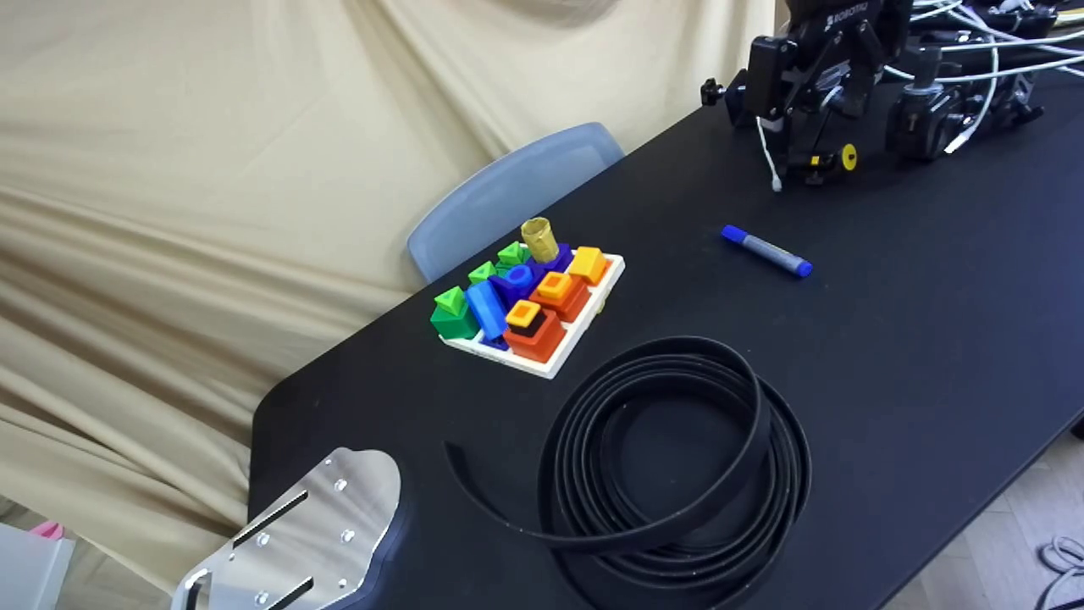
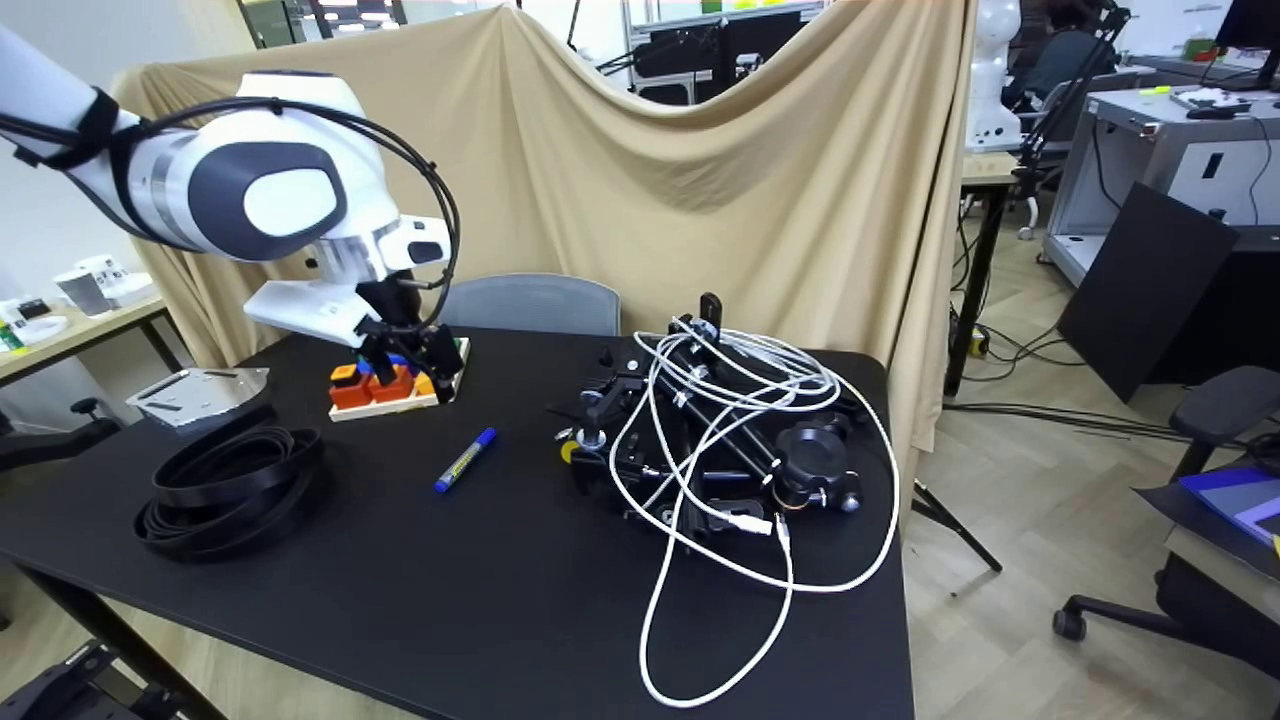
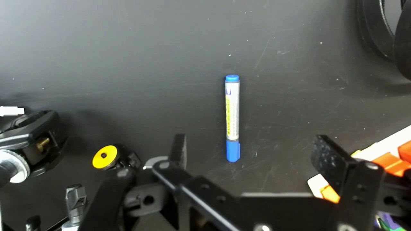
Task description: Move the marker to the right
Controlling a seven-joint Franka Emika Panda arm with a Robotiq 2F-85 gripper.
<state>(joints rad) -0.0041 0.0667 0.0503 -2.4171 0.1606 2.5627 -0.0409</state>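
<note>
Position of the Robotiq gripper (image 3: 252,154) relative to the blue-capped marker (image 3: 232,110). In the wrist view the marker lies on the black tabletop (image 3: 128,57), mostly beyond the fingers, capped end nearest them and slightly left of the gap's centre. Its long axis points away from the gripper, roughly square to the closing direction; a forward reach and descent would likely bring the pads across the barrel. The jaws stand widely spread, holding nothing and apart from the marker. In an exterior view the marker lies right of the block board (image 2: 395,407), on its near side, and left of the tripod gear (image 2: 745,440).
</note>
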